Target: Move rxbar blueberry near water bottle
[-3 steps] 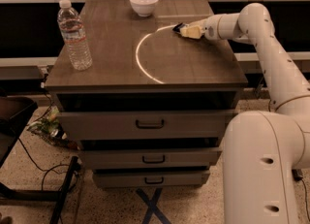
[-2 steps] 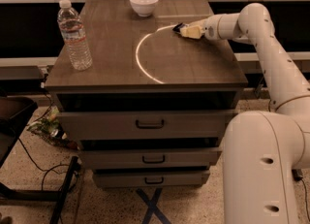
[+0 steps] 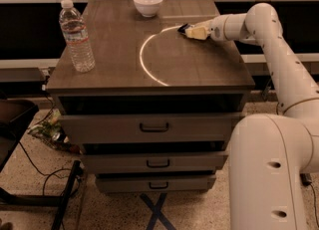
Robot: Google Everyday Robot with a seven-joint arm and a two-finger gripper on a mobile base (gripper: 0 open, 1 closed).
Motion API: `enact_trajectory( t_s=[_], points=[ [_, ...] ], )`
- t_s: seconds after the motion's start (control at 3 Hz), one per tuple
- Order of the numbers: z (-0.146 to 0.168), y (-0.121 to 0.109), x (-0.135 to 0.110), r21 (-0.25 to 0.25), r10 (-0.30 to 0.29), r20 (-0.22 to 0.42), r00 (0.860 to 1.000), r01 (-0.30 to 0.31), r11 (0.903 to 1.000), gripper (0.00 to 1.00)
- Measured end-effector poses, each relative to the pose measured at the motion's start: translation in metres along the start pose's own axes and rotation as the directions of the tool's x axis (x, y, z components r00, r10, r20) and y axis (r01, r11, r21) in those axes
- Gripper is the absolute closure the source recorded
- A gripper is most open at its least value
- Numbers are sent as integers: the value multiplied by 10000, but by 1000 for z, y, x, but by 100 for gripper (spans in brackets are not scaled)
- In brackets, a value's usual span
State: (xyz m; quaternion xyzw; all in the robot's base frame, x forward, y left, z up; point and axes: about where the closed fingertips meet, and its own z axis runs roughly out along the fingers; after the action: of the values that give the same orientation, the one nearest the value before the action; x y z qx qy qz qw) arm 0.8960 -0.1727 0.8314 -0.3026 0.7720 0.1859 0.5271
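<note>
Reaching in from the right, the robot's white arm (image 3: 273, 39) stretches across the far right part of a dark wooden cabinet top (image 3: 199, 69). The gripper (image 3: 189, 30) sits low over that surface, pointing left. The rxbar blueberry (image 3: 182, 27) shows as a small dark shape right at the gripper's tip, touching it or very close; whether the gripper is clamped on the bar or merely against it cannot be told from this view.

The water bottle (image 3: 77, 37) stands upright near the left edge of the top, white cap on, well apart from the bar and the gripper. A white bowl (image 3: 148, 3) rests at the far edge, between the bottle and the gripper in left-right terms and farther back than both. A thin bright arc of light (image 3: 144, 60) curves across the middle of the top, its far end running up to the gripper.

Below the top are three drawers (image 3: 154, 127) with dark handles. The robot's bulky white base (image 3: 269, 174) fills the near right corner, and dark cables (image 3: 40, 162) trail over the speckled floor at the near left.
</note>
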Motion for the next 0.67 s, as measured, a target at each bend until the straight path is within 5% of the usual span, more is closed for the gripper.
enact_trajectory(
  t_s=[0.67],
  points=[
    [0, 0, 0, 2, -2, 0, 10000, 2, 10000, 100]
  ],
)
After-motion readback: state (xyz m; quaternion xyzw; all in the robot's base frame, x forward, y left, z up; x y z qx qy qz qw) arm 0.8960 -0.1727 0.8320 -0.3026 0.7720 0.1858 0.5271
